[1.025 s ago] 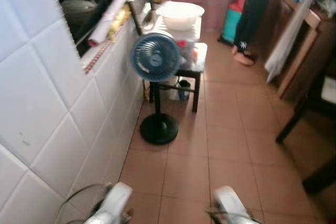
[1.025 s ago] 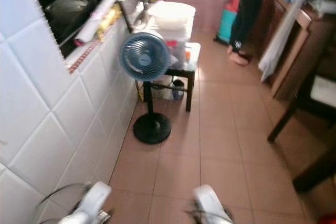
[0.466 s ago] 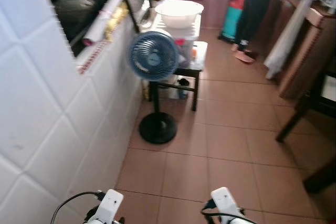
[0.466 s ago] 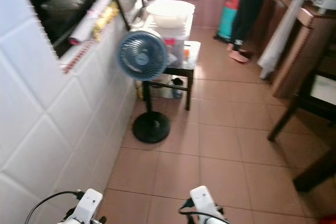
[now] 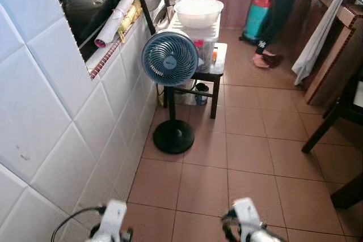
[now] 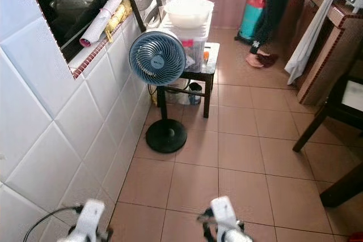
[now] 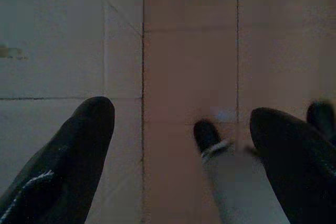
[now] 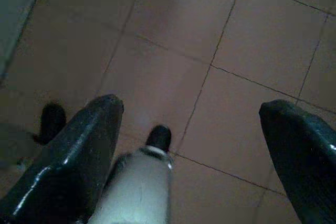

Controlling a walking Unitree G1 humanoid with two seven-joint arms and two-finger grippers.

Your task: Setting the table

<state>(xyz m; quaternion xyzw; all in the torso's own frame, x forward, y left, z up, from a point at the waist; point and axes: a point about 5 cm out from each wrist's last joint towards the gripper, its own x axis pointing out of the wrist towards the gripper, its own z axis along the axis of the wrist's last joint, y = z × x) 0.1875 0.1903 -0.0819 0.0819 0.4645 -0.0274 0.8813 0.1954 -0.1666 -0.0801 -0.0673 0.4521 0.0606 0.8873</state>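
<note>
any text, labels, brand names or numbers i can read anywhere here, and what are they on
None can be read.
Hub badge of the blue fan: a small mark, too small to read.
Red and orange labels on the clear storage box on the black chair: blurred, unreadable.
White mark on the person's dark trouser leg: too small to make out.

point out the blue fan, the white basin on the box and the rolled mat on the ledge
blue fan (image 5: pixel 169 58), left eye view, centre of the grille
white basin (image 5: pixel 198 12), left eye view, inside of the bowl
rolled mat (image 6: pixel 103 16), right eye view, middle of the roll
</note>
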